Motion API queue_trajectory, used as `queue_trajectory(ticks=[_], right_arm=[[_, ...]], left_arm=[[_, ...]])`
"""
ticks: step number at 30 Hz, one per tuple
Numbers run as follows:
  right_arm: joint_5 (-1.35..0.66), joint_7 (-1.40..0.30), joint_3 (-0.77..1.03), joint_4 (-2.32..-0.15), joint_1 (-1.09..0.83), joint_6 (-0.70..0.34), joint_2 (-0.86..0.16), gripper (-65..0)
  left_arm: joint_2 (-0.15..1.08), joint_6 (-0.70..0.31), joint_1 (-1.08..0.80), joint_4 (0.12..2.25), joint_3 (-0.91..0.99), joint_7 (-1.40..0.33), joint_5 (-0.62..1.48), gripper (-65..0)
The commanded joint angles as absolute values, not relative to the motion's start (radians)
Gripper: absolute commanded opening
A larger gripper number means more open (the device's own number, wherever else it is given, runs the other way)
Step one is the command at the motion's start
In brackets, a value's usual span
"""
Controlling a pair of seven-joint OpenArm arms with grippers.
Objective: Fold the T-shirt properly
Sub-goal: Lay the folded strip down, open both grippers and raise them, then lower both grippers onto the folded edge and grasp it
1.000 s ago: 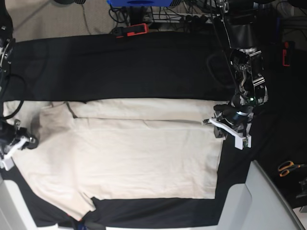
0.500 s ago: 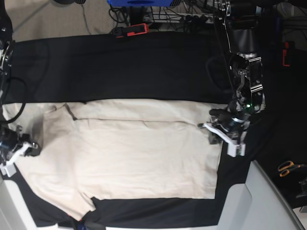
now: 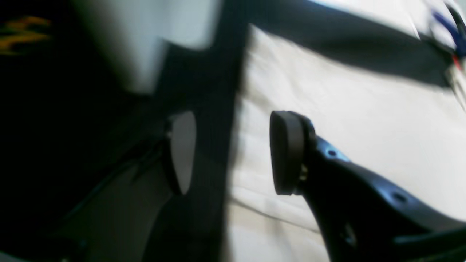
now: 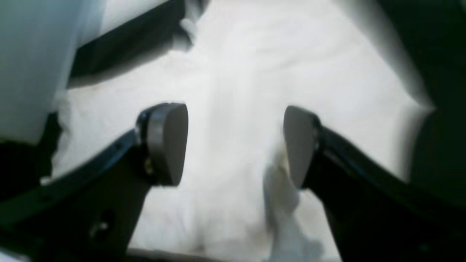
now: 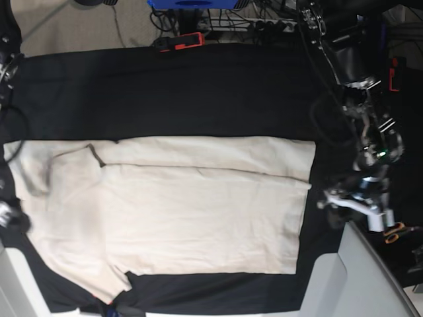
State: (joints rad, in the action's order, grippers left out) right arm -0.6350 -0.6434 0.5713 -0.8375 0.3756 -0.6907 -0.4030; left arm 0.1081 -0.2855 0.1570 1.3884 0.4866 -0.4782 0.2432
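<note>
The cream T-shirt (image 5: 192,205) lies flat on the black tablecloth (image 5: 198,92), its far edge folded over in a long strip (image 5: 205,150). My left gripper (image 5: 353,206) hangs off the shirt's right edge, over the black cloth. In the left wrist view it (image 3: 233,153) is open and empty, with the shirt's edge (image 3: 346,109) below its right pad. My right gripper (image 5: 8,218) is a blur at the shirt's left end. In the right wrist view it (image 4: 233,145) is open above the cream cloth (image 4: 233,72), holding nothing.
Orange-handled scissors (image 5: 396,231) lie right of my left gripper. A pale grey surface (image 5: 360,277) fills the lower right corner. At the far edge of the table sit a red and black tool (image 5: 180,41) and a blue object (image 5: 192,4), with cables behind.
Both grippers have opened and let go of the shirt. The left one moved right and towards the near edge, off the cloth. The right one moved left and nearer, to the frame's edge.
</note>
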Motion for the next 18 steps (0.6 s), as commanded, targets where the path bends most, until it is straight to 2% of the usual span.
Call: queue_trajectory(ticks=[1, 7, 10, 15, 18], right_arm=[[-0.661, -0.664, 0.610, -0.880, 0.364, -0.698, -0.424, -26.6], [-0.714, -0.849, 0.957, -1.020, 0.182, -0.698, -0.321, -26.6], [-0.713, -0.886, 1.086, -1.015, 0.140, -0.608, -0.271, -26.1], [-0.710, -0.832, 1.104, -0.997, 0.117, -0.595, -0.231, -26.1], [-0.710, -0.786, 1.102, -0.881, 0.125, -0.595, -0.243, -26.1]], left_arm=[[0.116, -0.289, 0.139, 1.435, 0.499, -0.458, 0.255, -32.9], [0.094, -0.291, -0.117, 1.639, 0.504, -0.455, 0.257, -32.9], [0.090, -0.291, -0.223, 1.662, 0.507, -0.452, 0.257, -32.9], [0.090, -0.292, -0.320, 1.658, 0.506, -0.452, 0.257, -33.1], [0.090, -0.292, -0.338, 1.653, 0.509, -0.452, 0.257, -33.7]])
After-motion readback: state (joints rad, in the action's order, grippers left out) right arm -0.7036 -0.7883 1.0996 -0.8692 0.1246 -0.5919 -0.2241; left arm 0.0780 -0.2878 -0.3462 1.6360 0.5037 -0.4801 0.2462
